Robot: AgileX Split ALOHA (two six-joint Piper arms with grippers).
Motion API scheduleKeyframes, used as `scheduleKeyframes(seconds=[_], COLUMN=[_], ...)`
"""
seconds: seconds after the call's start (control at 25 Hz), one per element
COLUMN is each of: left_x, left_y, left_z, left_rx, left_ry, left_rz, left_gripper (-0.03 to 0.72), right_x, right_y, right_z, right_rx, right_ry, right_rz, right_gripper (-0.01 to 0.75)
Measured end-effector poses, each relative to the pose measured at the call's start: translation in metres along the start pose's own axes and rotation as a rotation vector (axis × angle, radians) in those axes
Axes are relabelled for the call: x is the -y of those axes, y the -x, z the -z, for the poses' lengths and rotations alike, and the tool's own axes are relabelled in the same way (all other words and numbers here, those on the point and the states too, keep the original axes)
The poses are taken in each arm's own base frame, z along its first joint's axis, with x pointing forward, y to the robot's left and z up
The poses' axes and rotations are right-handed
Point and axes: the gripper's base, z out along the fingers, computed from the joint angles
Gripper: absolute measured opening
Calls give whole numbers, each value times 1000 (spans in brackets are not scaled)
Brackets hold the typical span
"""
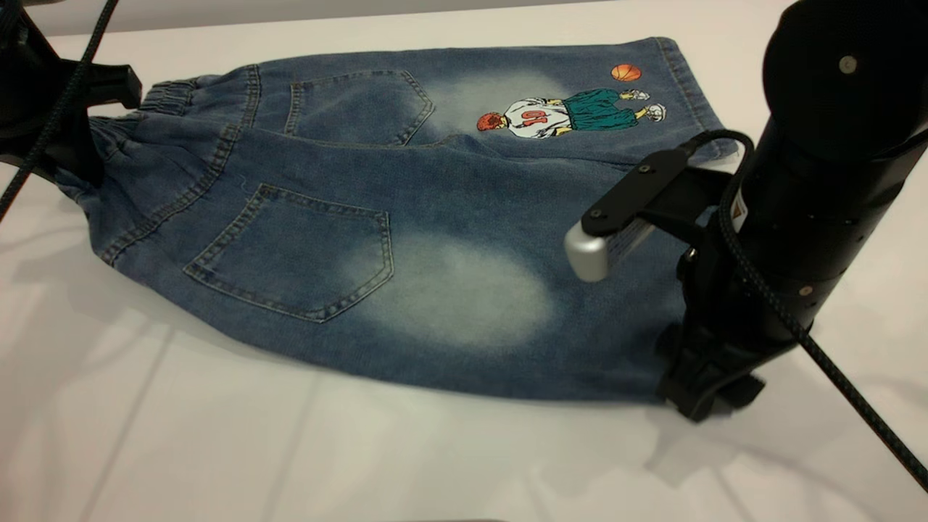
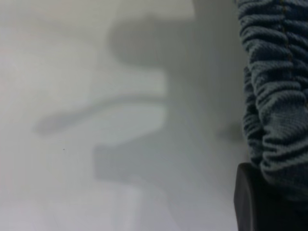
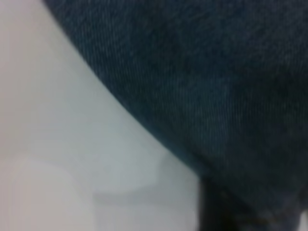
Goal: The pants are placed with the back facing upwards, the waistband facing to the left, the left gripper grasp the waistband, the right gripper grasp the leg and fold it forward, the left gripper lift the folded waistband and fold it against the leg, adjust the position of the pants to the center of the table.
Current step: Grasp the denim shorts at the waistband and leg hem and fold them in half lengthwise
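The blue denim pants (image 1: 406,239) lie back side up on the white table (image 1: 217,449), both pockets showing. The puckered waistband (image 1: 167,94) points left. My left gripper (image 1: 76,163) is at that end, shut on the waistband (image 2: 274,96), and one dark finger (image 2: 246,202) shows under the gathers. My right gripper (image 1: 699,391) is at the near leg's hem (image 1: 616,355), closing on the denim (image 3: 202,86), with a dark finger (image 3: 214,209) against it. The pants' near edge is lifted slightly above the table, casting a shadow beneath it.
The far leg carries a basketball-player print (image 1: 573,112) and an orange ball (image 1: 626,72) near its hem. White tabletop (image 3: 57,144) stretches in front of the pants and to both sides. Black cables run from both arms.
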Motion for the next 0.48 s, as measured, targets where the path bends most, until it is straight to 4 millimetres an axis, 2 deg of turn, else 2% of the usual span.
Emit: scheduleKeyframes(seconds=[0.12, 0.16, 0.36, 0.48], left_x=[0, 0, 1, 2], left_y=[0, 0, -1, 0], left_z=[0, 0, 0, 0], left_rx=[-2, -3, -7, 4], left_ry=[-2, -3, -11, -20], left_rz=[8, 13, 37, 57], left_gripper=[91, 91, 91, 91], right_x=[5, 6, 8, 7], right_y=[1, 1, 2, 5], right_z=[0, 0, 6, 29], right_rx=[15, 15, 10, 25], right_ry=[-6, -7, -1, 8], right_rz=[-14, -21, -35, -34], right_gripper=[88, 60, 35, 35])
